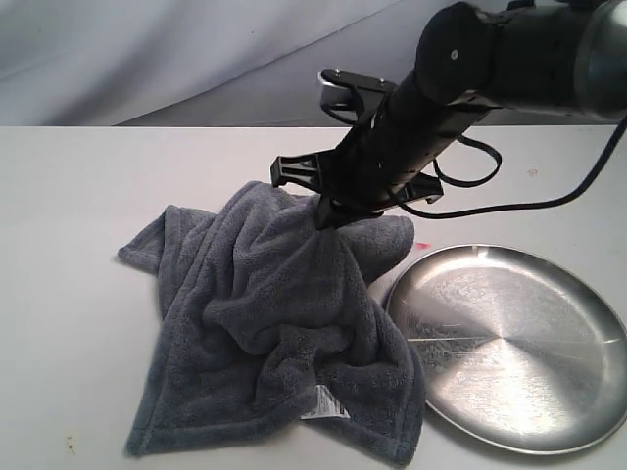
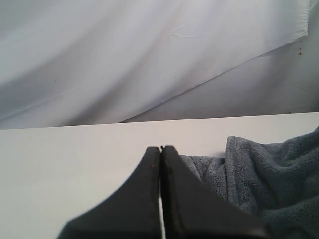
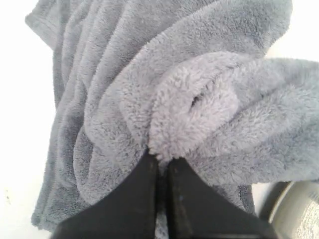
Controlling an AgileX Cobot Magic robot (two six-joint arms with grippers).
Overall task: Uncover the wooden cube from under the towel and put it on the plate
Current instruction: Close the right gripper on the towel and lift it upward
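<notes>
Grey towel (image 1: 265,323), pinched by right pincer (image 3: 162,158), drapes lengthwise toward the camera.

I can't see the cube, since the towel (image 1: 269,328) hides whatever lies beneath it, and the plate (image 1: 509,343) runs off the exterior view's right edge.

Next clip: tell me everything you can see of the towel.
The towel is a dark grey, fluffy plush cloth with hemmed edges and a white care tag near one hem. It lies crumpled in folds on the white table. The right gripper is shut on a pinched fold at its far side, drawn into a peak. One edge sits beside the plate; contact is unclear.
</notes>
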